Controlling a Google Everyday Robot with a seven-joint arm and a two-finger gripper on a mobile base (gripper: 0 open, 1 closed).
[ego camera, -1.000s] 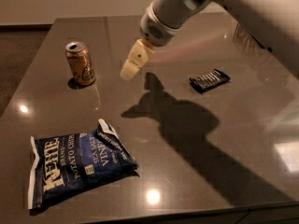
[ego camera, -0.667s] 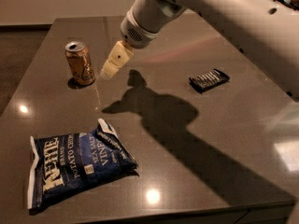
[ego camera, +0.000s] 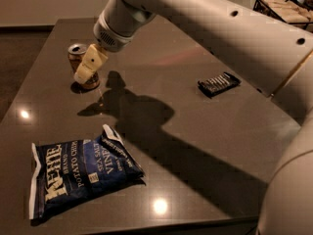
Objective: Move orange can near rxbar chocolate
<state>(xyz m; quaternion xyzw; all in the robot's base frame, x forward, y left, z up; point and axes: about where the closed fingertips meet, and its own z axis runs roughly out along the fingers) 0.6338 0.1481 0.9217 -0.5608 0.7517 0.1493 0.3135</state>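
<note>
Orange can (ego camera: pixel 77 53) stands upright, far left of the worktop (ego camera: pixel 195 146), well apart from the rxbar chocolate (ego camera: pixel 218 84) on the right. My tool (ego camera: pixel 89 64) overlaps the can's near side; it is open. Risk: my slanted, off-centre approach may tip the can. A second ago the tool hung clear to its right; can and bar unmoved.

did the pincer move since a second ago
Yes: the pincer has swung left, away from the black snack bar, and is now right at the orange can.
</note>
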